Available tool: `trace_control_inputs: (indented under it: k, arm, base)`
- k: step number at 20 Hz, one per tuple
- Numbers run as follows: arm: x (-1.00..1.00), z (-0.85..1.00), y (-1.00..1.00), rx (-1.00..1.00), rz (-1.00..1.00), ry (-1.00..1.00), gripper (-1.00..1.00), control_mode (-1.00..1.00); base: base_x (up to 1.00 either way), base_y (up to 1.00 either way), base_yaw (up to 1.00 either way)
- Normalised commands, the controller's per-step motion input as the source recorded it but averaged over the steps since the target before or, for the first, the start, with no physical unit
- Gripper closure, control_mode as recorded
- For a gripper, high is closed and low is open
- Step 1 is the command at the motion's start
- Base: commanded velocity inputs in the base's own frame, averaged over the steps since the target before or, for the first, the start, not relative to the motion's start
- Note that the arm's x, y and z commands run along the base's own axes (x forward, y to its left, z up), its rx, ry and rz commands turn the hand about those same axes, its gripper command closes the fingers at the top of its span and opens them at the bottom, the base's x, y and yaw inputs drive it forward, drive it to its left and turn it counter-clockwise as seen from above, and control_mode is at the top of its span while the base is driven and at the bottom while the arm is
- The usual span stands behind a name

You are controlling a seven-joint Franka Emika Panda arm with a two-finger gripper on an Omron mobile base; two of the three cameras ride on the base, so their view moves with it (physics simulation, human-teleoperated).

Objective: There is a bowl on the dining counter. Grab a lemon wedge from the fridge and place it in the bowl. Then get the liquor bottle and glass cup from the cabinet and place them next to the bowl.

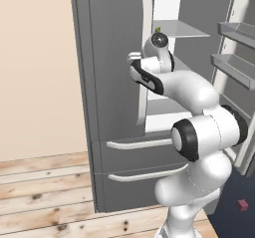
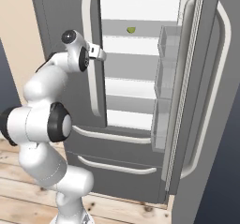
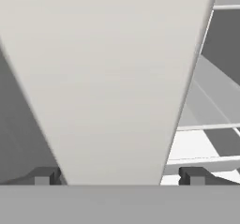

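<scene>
fridge (image 2: pixel 136 78) top and right door cut off, small green item (image 2: pixel 131 30) too small to identify

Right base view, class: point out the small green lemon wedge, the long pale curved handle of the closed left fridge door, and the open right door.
Small green lemon wedge (image 2: pixel 131 30), right base view, its middle.
Long pale curved handle (image 2: pixel 88 40), right base view, upper stretch.
Open right door (image 2: pixel 213 78), right base view, outer face.

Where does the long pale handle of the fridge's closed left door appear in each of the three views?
Left base view: handle, top centre, partly behind the arm.
Right base view: handle, upper left, beside the open compartment.
Hand view: handle, broad pale band between the open fingers.
Shared landmark: white fridge shelves.
</scene>
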Motion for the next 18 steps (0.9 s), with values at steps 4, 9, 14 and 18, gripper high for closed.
trace_control_inputs:
  k: [4,9,14,18]
  arm:
    - [0.66,-0.03,0.13,0.02,0.0,0.0,1.0,-1.0]
    - [0.29,0.0,0.08,0.03,0.02,0.0,1.0,-1.0]
    - [-0.48,0.0,0.46,0.0,0.13,-0.06,1.0,-1.0]
    - [-0.99,0.0,0.76,0.0,0.11,-0.09,1.0,-1.0]
  base:
    - [0.0,0.0,0.0]
    - [0.0,0.0,0.0]
    - [0.0,0.0,0.0]
    - [0.0,0.0,0.0]
